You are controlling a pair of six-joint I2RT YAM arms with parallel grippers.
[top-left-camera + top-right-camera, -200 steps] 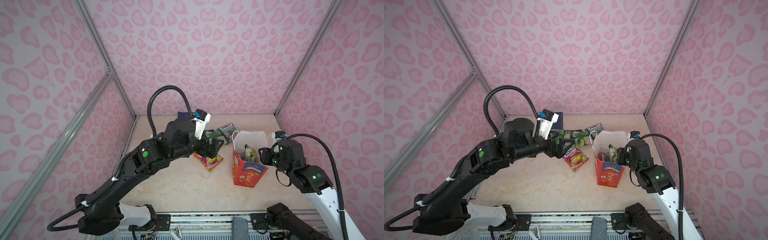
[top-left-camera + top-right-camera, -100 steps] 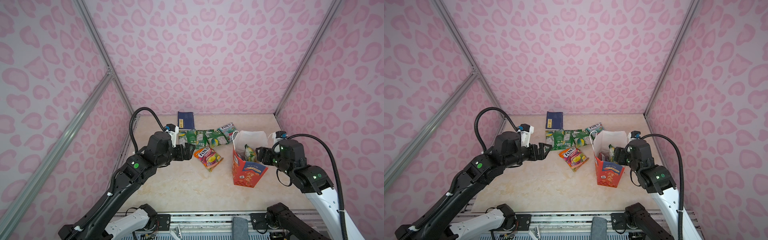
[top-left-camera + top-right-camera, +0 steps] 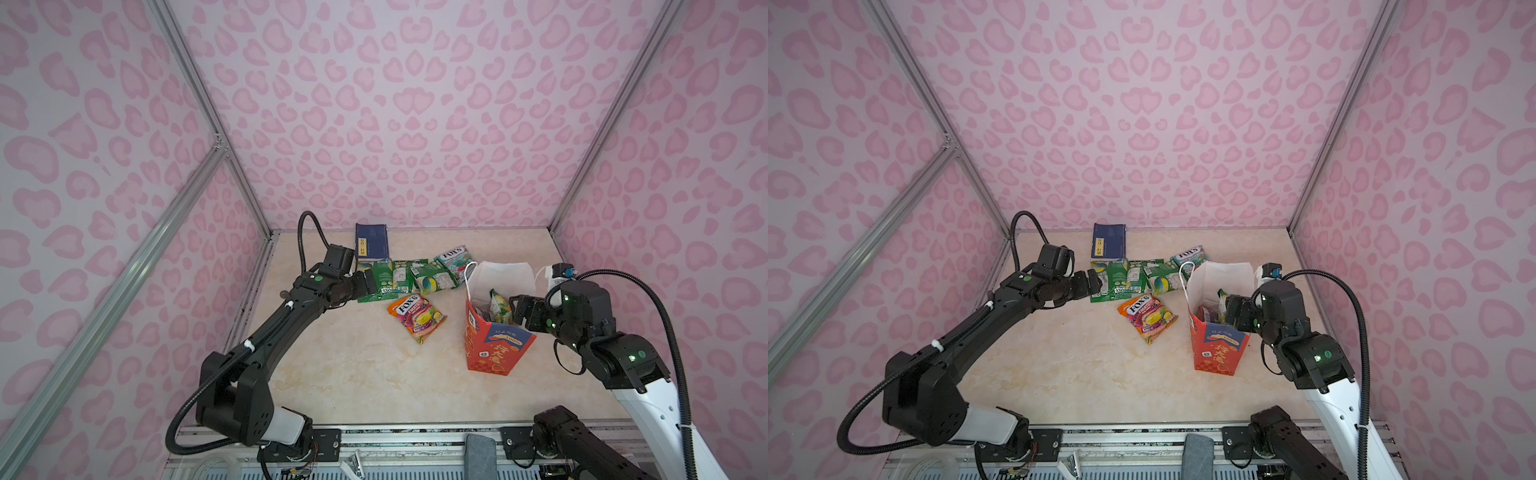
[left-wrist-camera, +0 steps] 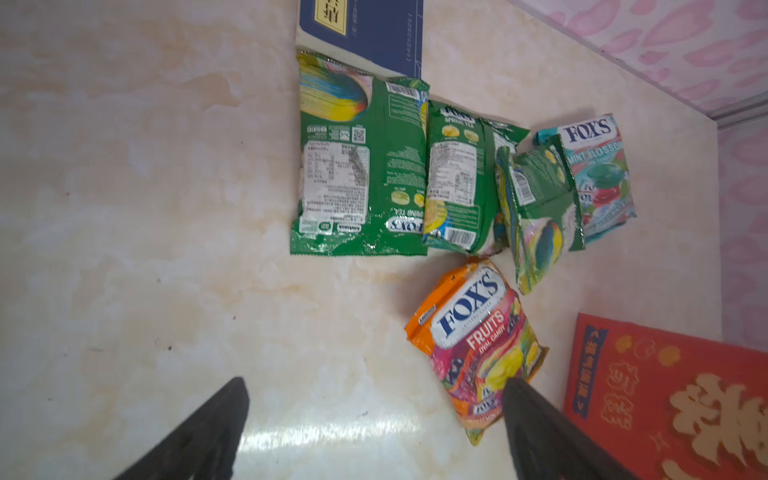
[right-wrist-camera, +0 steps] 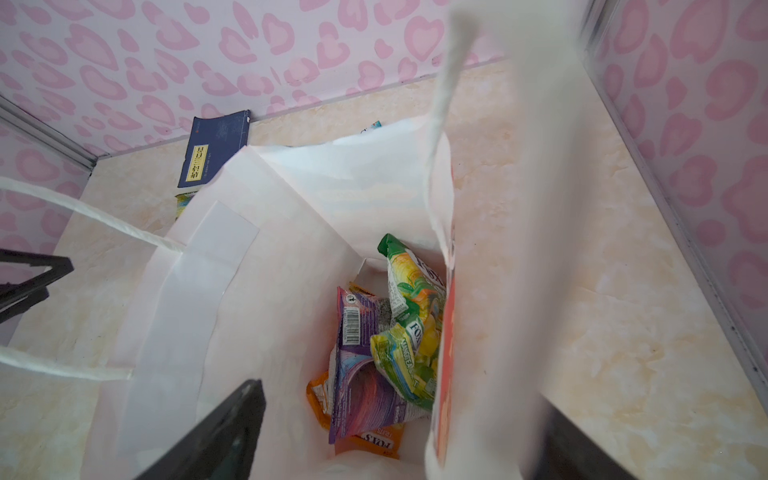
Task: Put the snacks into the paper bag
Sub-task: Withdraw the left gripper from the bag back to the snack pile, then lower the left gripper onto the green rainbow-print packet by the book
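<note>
A red-orange paper bag [image 3: 496, 353] stands upright with its mouth open and the right pincer [image 3: 519, 309] at its rim. That pincer's jaws are spread wide and straddle the bag's side wall. One finger is inside and one outside, and they clamp nothing.

Below the inner finger, at the bottom of the bag, lie three snacks. A yellow-green packet [image 5: 411, 332] and a purple packet [image 5: 361, 374] rest on top of an orange packet [image 5: 370, 442].

The left pincer [image 4: 374, 386] is held over the pale marbled table [image 4: 166, 249], well apart from the bag. Its jaws are wide apart and empty. A Fruits packet [image 4: 469, 332], orange with dark-blue FOX'S lettering on a white label, lies flat just beside one of its fingers.

Farther ahead of the fingertips, three green packets [image 4: 361, 166] lie in a row, touching. A teal packet [image 4: 598, 174] lies at the far end of the row. Beyond the row, by the back wall, lies a dark-blue booklet [image 4: 374, 29], touching the nearest green packet.
</note>
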